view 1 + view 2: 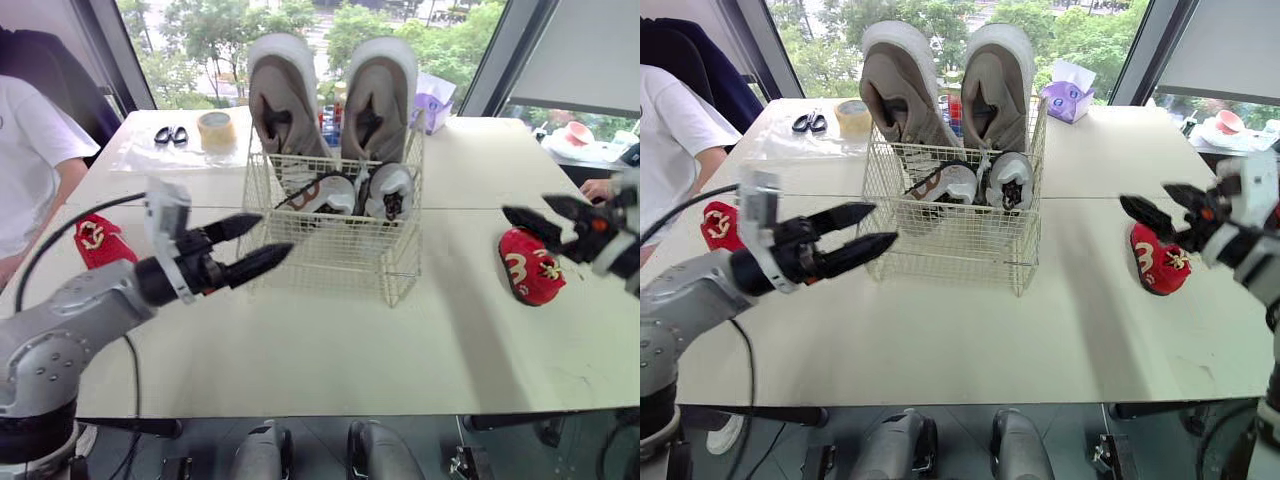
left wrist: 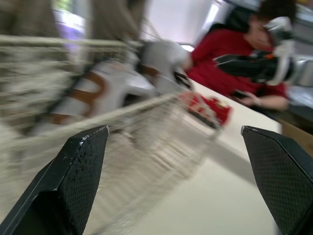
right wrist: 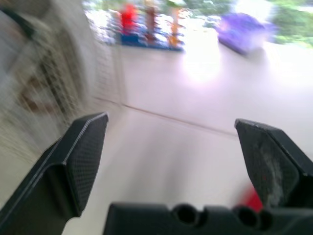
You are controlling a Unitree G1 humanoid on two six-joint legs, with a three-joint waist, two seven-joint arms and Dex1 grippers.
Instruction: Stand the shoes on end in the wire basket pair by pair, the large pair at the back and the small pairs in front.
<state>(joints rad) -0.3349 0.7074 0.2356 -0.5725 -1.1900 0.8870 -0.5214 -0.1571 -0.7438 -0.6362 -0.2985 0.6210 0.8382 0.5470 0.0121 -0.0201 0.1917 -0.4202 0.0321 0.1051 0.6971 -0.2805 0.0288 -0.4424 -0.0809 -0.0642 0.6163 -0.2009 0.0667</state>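
The wire basket [image 1: 400, 262] stands mid-table. Two large grey shoes [image 1: 285, 105] stand on end at its back, and two small white shoes [image 1: 330, 193] stand in front of them. One red small shoe [image 1: 531, 266] lies on the table to the right, another red shoe [image 1: 95, 240] to the left. My left gripper [image 1: 262, 246] hovers open and empty just left of the basket's front. My right gripper [image 1: 540, 217] hangs open and empty just above the right red shoe.
Scissors [image 1: 170, 135] and a tape roll [image 1: 215, 129] lie at the back left. A purple tissue box [image 1: 433, 100] sits behind the basket. A person in a white shirt [image 1: 25, 150] sits at the left edge, another person's hand [image 1: 600, 188] at the right.
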